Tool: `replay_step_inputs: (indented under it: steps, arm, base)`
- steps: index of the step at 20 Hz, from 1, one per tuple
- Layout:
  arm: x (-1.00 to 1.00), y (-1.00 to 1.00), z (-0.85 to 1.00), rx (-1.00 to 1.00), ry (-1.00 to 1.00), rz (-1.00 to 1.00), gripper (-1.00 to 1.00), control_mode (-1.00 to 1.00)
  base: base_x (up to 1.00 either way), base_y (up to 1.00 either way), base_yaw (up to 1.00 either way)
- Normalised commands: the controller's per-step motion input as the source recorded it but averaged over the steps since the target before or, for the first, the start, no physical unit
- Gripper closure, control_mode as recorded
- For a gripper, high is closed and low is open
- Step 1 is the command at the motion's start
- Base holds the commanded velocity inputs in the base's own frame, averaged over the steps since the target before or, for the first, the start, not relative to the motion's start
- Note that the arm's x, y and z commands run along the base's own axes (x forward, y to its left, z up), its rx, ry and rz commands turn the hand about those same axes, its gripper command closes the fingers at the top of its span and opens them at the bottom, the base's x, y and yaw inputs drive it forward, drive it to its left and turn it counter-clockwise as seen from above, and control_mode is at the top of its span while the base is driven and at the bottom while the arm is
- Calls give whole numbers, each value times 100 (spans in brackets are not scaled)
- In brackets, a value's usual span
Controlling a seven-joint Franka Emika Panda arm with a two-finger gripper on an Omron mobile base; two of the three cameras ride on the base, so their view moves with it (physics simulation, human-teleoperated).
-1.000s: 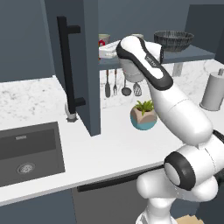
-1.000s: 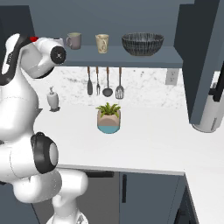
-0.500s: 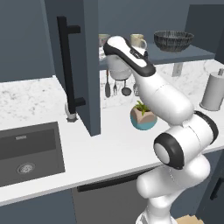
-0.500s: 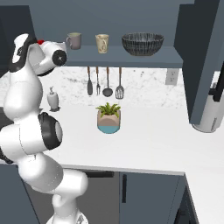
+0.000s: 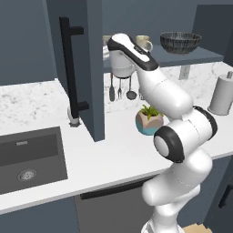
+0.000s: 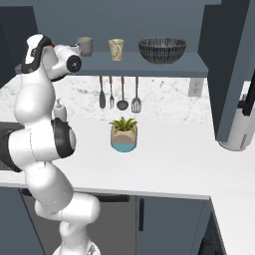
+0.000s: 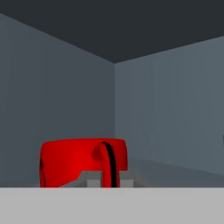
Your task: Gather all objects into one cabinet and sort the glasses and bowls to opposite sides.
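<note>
Since a second ago my arm has swung left into the cabinet (image 5: 91,68); the claw (image 7: 107,177) is clamped on the red mug's (image 7: 78,162) handle.

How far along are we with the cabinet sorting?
Done: grey-brown mug, cream mug and bowl sit on the cabinet shelf, bowl at the right end. In hand: the gripper is shut on the red mug, inside the cabinet. Left: setting it down beside the mugs.
</note>
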Motion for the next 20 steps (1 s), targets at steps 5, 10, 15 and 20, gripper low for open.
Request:
replay_step_inputs:
  steps: [5, 10, 15, 20]
  arm:
    - [22, 3, -24, 0, -3, -1, 100, -100]
    - [4, -4, -38, -3, 0, -5, 100, -100]
    - [0, -16, -36, -6, 0, -7, 100, -100]
    - [1, -11, -26, -7, 0, -8, 100, -100]
  base:
    - [0, 0, 0]
    - [0, 0, 0]
    - [0, 0, 0]
    - [0, 0, 0]
